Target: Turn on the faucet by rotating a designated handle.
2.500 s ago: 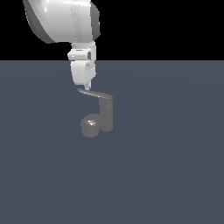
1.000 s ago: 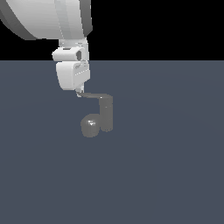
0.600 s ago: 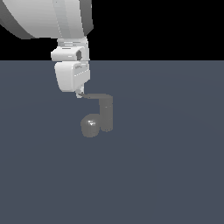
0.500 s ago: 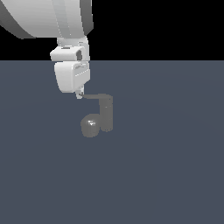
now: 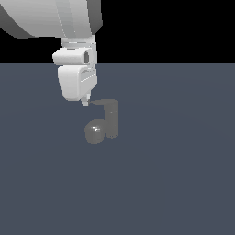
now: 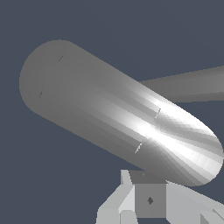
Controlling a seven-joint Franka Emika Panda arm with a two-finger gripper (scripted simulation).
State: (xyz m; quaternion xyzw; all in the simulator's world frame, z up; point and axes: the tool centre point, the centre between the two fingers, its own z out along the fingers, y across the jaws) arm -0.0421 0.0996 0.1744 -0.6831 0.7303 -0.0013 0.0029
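The faucet (image 5: 111, 120) is a small dull grey post standing on the dark floor, with a short rounded spout (image 5: 95, 132) low on its side towards the exterior view's left. Its handle (image 5: 102, 102) is a thin lever running about level from the post's top, also towards that left. My gripper (image 5: 85, 103) hangs from the white hand and shows as one narrow tip at the handle's free end, shut with nothing in it. In the wrist view a thick faucet cylinder (image 6: 109, 109) with a bright highlight fills the middle. A tapering grey strip (image 6: 188, 85) lies behind it, and my gripper (image 6: 148, 205) sits at the edge.
The large white arm (image 5: 50, 18) fills the upper part of the exterior view's left. The faucet stands on a flat dark blue-grey floor (image 5: 174, 183), with black background above it.
Since 2.5 s ago the hand has shifted towards the exterior view's left and looms larger, and the handle has gone from slanted to about level. In the last second the hand has moved slightly right and down in that view, and the handle has turned a little further.
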